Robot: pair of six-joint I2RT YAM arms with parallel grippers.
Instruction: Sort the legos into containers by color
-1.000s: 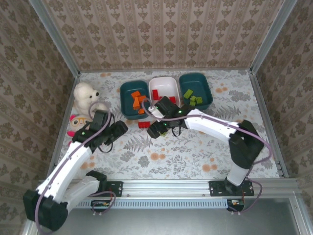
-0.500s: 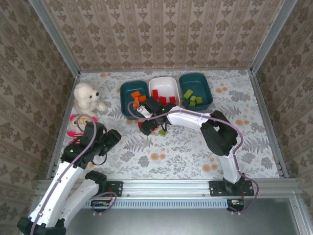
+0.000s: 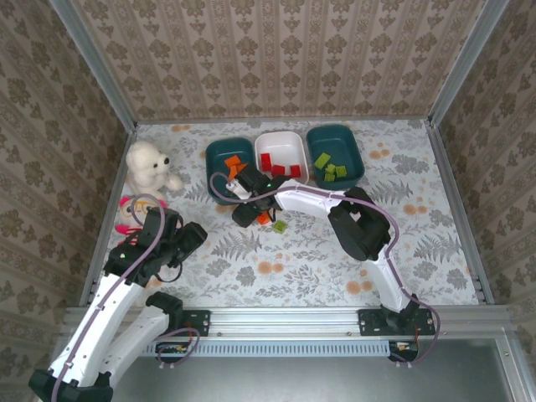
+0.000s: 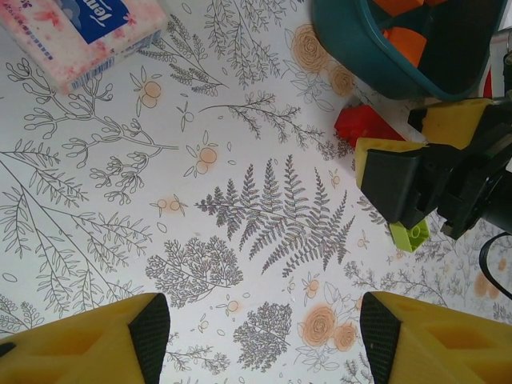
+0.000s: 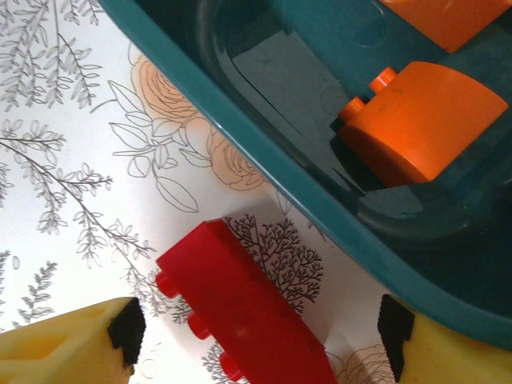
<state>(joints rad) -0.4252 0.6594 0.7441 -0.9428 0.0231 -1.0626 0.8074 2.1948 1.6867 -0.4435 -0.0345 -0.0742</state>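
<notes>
The right gripper point(image 5: 262, 332) is spread wide, a red brick point(image 5: 240, 312) lying between its fingers on the table point(image 5: 64, 120), just beside the teal tub point(image 5: 336, 40) holding orange bricks point(image 5: 424, 128); left gripper point(image 4: 264, 328) hangs open above the same table

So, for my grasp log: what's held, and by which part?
Nothing. The right gripper stands open around a red brick lying loose; the left gripper is open, empty.

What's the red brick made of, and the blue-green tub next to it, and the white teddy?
Red brick: looks like hard plastic, smooth and slightly glossy, with moulded studs.
Teal tub: probably plastic too, and shiny, since its floor mirrors the orange bricks.
White teddy: seems soft plush; its outline looks fuzzy.
</notes>
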